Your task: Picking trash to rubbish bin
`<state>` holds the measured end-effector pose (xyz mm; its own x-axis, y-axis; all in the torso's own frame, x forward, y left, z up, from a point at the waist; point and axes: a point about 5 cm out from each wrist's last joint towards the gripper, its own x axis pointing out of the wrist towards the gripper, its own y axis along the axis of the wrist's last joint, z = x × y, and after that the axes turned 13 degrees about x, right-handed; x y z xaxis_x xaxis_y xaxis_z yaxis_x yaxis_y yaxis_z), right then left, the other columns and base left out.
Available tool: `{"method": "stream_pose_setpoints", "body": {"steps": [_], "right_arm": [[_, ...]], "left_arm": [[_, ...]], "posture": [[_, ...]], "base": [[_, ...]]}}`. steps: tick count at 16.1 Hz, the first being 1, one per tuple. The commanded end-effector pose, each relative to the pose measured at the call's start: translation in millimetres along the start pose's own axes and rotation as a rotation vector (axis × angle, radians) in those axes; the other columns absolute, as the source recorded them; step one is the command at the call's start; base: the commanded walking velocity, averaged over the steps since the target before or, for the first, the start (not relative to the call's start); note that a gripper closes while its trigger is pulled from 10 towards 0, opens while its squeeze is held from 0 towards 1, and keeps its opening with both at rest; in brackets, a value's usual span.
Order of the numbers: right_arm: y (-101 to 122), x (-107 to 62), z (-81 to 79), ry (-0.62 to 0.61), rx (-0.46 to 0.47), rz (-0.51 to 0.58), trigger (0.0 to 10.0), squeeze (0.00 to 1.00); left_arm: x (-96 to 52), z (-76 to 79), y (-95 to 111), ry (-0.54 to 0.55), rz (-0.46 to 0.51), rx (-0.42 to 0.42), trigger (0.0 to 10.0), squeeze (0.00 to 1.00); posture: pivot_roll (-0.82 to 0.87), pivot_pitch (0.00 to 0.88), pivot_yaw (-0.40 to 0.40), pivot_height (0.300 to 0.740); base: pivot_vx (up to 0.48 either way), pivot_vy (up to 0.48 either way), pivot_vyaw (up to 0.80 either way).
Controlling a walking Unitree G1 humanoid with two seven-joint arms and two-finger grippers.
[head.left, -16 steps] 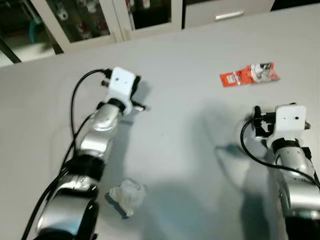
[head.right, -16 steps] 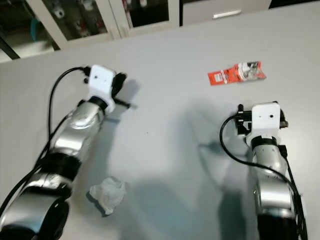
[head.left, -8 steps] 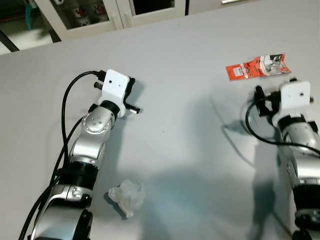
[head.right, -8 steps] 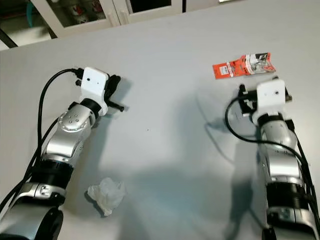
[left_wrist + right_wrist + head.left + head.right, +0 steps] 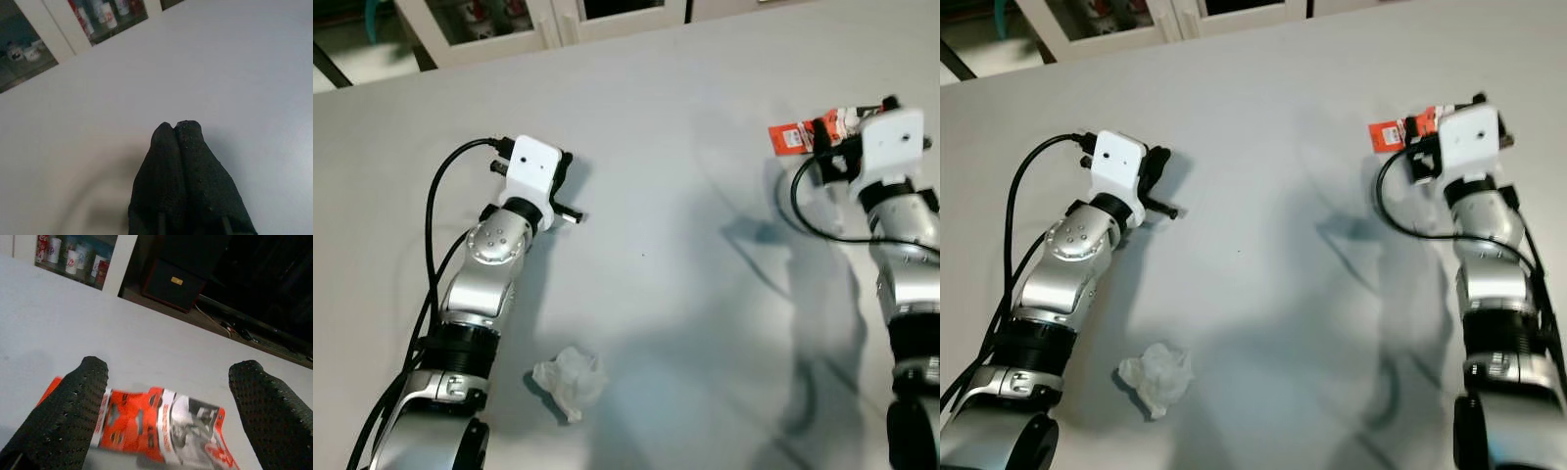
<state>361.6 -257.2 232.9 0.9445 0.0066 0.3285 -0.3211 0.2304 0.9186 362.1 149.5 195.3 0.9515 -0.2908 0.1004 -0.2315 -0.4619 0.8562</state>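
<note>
A red snack wrapper [image 5: 795, 135] lies flat on the grey surface at the far right. My right gripper [image 5: 171, 368] hovers just above it, open, with one finger [image 5: 83, 396] on each side of the wrapper [image 5: 161, 428]; the wrist camera mount [image 5: 889, 145] hides part of the wrapper from the head views. A crumpled white tissue [image 5: 570, 380] lies close in on the left, beside my left forearm. My left gripper [image 5: 175, 128] is stretched out over bare surface well beyond the tissue, its fingers shut with nothing between them.
White glass-door cabinets [image 5: 509, 20] line the far edge of the grey surface [image 5: 666, 196]. In the right wrist view a dark low cabinet [image 5: 171, 281] stands beyond the wrapper. My own shadows fall across the middle.
My right arm has reached forward until its open fingers straddle the red wrapper. The head camera has shifted a little; the left arm has moved slightly, and the tissue has kept its place.
</note>
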Motion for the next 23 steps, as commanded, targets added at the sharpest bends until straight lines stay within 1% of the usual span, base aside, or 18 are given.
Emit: {"method": "stream_pose_setpoints", "body": {"steps": [1, 2, 3, 6, 7, 9, 10, 11, 14, 17, 21, 22, 23], "right_arm": [[-2, 1.3, 6.0, -0.021, 0.019, -0.004, 10.0, 0.0], [0, 5.8, 11.7, -0.054, 0.041, -0.007, 10.0, 0.0], [2, 12.5, 21.7, -0.109, 0.085, -0.023, 10.0, 0.0], [2, 19.6, 34.1, -0.17, 0.153, -0.062, 10.0, 0.0], [0, 22.0, 39.3, -0.2, 0.192, -0.1, 10.0, 0.0], [-6, 23.0, 45.2, -0.248, 0.275, -0.158, 10.0, 0.0], [-8, 22.9, 46.3, -0.258, 0.297, -0.173, 10.0, 0.0], [-16, 20.6, 50.0, -0.295, 0.363, -0.23, 10.0, 0.0], [-29, 14.1, 51.1, -0.314, 0.447, -0.296, 10.0, 0.0], [-39, 9.3, 48.7, -0.315, 0.49, -0.34, 10.0, 0.0], [-57, -0.7, 39.6, -0.296, 0.469, -0.44, 10.0, 0.0], [-65, -7.1, 38.4, -0.29, 0.469, -0.474, 10.0, 0.0], [-69, -10.1, 38.1, -0.283, 0.463, -0.485, 10.0, 0.0]], "left_arm": [[-5.5, -2.4, -5, 0.001, -0.021, 0.007, 10.0, 0.0], [-6.0, -2.4, -5, 0.0, -0.023, 0.008, 10.0, 0.0], [-6.5, -1.6, -5, -0.004, -0.025, 0.011, 10.0, 0.0], [-7.5, -1.1, -6, -0.01, -0.028, 0.013, 10.0, 0.0], [-7.7, -0.1, -6, -0.013, -0.029, 0.014, 10.0, 0.0], [-7.9, 1.0, -6, -0.017, -0.03, 0.014, 10.0, 0.0], [-7.9, 1.2, -6, -0.017, -0.031, 0.015, 10.0, 0.0], [-7.7, 1.5, -6, -0.018, -0.036, 0.017, 10.0, 0.0], [-9.7, 1.6, -9, -0.016, -0.044, 0.022, 10.0, 0.0], [-9.2, 0.3, -8, -0.01, -0.048, 0.027, 10.0, 0.0], [-8.8, 1.0, -8, -0.007, -0.051, 0.03, 10.0, 0.0], [-8.4, 1.6, -8, -0.007, -0.052, 0.03, 10.0, 0.0], [-8.3, 2.2, -8, -0.007, -0.051, 0.029, 10.0, 0.0]], "posture": [[0.32, 0.33, 0.105, 0.74], [0.33, 0.331, 0.106, 0.74], [0.33, 0.331, 0.108, 0.74], [0.32, 0.331, 0.11, 0.74], [0.32, 0.332, 0.111, 0.74], [0.32, 0.334, 0.11, 0.74], [0.32, 0.334, 0.11, 0.74], [0.32, 0.334, 0.11, 0.74], [0.32, 0.335, 0.104, 0.74], [0.33, 0.335, 0.103, 0.74], [0.33, 0.332, 0.104, 0.74], [0.32, 0.329, 0.101, 0.74], [0.32, 0.328, 0.101, 0.74]], "base": [[0.0, 0.0, 0.0], [0.0, 0.0, 0.0], [0.0, 0.0, 0.0], [0.0, 0.0, 0.0], [0.0, 0.0, 0.0], [0.0, 0.0, 0.0], [0.0, 0.0, 0.0], [0.0, 0.0, 0.0], [0.0, 0.0, 0.0], [0.0, 0.0, 0.0], [0.0, 0.0, 0.0], [0.0, 0.0, 0.0], [0.0, 0.0, 0.0]]}}
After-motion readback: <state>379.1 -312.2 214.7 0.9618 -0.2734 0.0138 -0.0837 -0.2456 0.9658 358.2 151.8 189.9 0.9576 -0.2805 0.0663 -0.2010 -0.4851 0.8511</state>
